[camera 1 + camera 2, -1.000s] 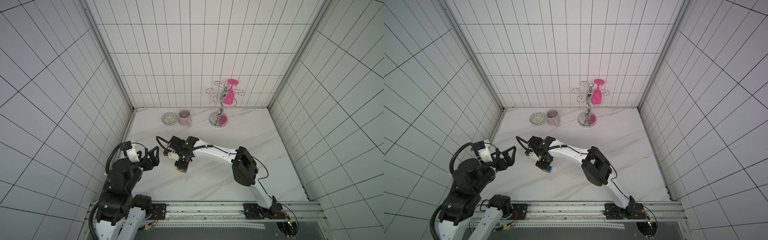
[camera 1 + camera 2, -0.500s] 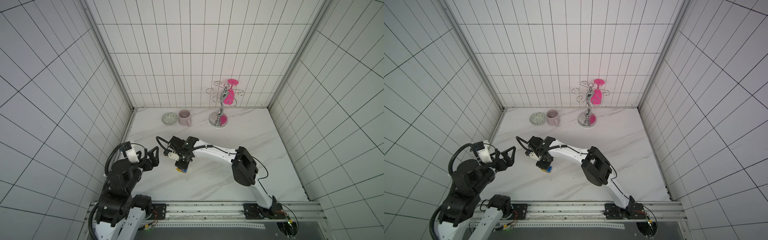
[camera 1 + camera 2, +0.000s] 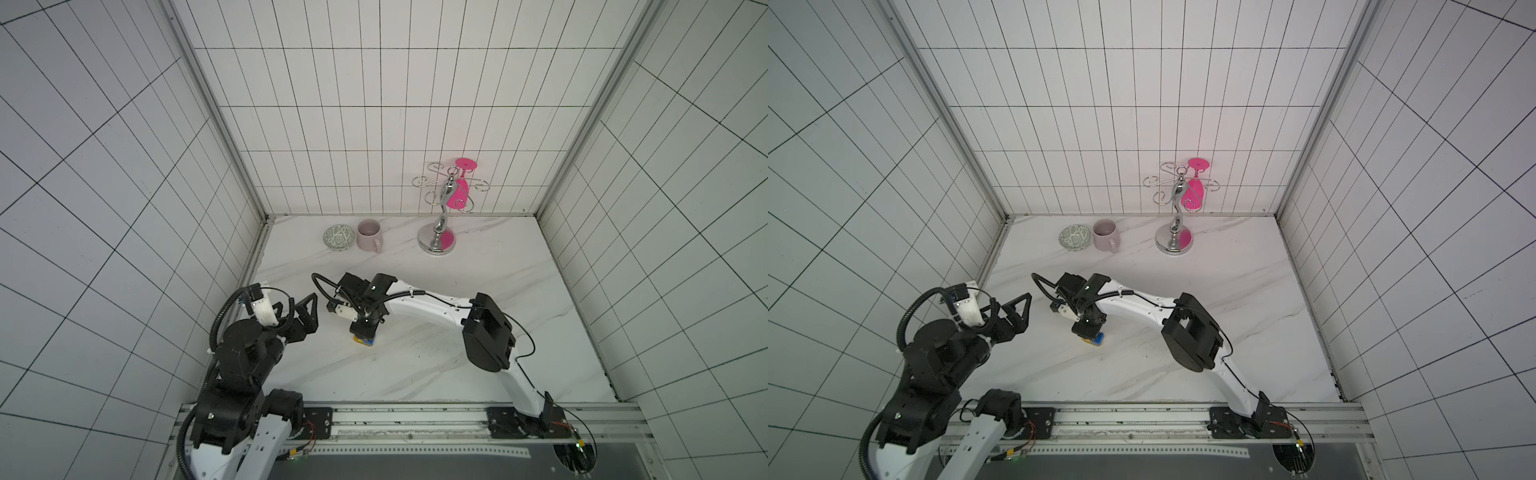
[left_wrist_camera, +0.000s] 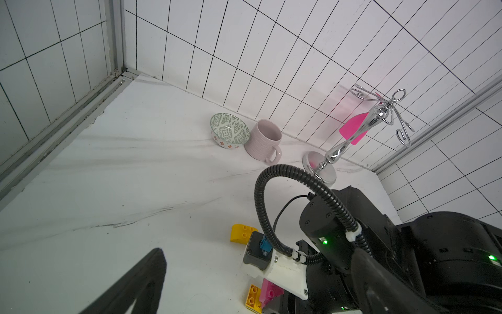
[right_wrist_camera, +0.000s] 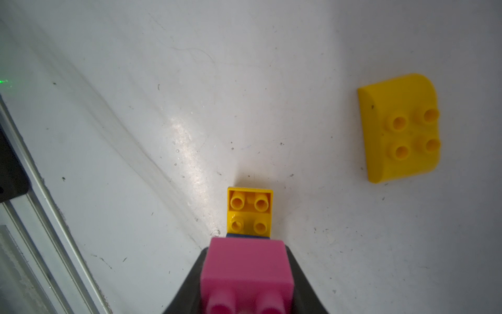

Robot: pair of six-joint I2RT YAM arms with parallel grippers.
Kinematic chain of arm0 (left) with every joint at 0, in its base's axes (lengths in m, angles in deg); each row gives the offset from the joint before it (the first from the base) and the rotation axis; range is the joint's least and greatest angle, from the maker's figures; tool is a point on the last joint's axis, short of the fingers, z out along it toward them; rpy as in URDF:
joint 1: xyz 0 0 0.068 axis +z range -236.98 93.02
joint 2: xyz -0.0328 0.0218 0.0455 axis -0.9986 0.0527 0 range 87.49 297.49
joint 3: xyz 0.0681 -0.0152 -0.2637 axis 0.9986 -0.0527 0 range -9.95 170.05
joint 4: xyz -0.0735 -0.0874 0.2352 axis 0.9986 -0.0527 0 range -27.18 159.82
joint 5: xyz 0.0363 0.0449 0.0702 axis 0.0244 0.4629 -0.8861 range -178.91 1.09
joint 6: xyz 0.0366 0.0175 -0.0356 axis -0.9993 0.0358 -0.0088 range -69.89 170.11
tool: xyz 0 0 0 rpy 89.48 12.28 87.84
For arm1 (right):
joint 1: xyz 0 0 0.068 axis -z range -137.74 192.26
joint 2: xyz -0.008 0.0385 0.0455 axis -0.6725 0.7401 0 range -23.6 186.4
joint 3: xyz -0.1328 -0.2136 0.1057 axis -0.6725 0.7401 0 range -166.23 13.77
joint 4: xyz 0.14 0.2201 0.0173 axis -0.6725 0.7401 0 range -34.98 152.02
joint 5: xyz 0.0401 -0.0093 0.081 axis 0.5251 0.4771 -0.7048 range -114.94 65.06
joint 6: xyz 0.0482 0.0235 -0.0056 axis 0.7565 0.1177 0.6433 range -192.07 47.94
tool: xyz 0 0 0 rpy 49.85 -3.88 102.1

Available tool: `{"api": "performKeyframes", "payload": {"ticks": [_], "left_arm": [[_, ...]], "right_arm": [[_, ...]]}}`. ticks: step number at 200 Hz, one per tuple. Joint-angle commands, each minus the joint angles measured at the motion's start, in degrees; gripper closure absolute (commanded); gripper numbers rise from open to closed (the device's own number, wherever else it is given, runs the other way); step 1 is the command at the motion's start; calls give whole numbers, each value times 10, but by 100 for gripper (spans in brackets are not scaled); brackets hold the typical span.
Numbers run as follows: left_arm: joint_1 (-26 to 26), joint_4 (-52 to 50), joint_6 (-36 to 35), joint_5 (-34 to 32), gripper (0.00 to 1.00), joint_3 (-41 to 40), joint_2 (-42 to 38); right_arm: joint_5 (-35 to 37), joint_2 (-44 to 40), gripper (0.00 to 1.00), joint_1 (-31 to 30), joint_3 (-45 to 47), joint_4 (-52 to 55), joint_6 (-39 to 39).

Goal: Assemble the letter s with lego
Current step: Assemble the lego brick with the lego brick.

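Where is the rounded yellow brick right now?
The rounded yellow brick lies alone on the table, clear of the pink brick gripped in the right end effector; the left wrist view shows it beyond that arm's wrist, toward the mug.

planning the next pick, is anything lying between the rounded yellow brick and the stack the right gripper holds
Nothing visible: only bare table lies between the rounded yellow brick and the long yellow brick. The right gripper is shut on the pink brick at that stack.

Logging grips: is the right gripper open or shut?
Shut on the pink plastic cube brick: the right gripper has black fingers pressed against both its sides.
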Motion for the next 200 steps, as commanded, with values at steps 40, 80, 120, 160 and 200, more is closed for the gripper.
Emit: {"api": "performKeyframes", "payload": {"ticks": [40, 80, 120, 160, 200], "left_arm": [[1, 3, -7, -9, 2, -5, -9], [0, 3, -7, -10, 2, -5, -8], [1, 3, -6, -11, 2, -5, -9], [1, 3, -6, -13, 2, -6, -10], [1, 3, -6, -14, 2, -6, -11]], "right_arm": [[-13, 23, 69, -8, 13, 6, -17], [-13, 27, 70, -12, 6, 6, -17], [-11, 29, 70, -12, 9, 6, -19], [-7, 36, 71, -15, 8, 7, -20], [-2, 40, 71, -19, 7, 6, -19]]}}
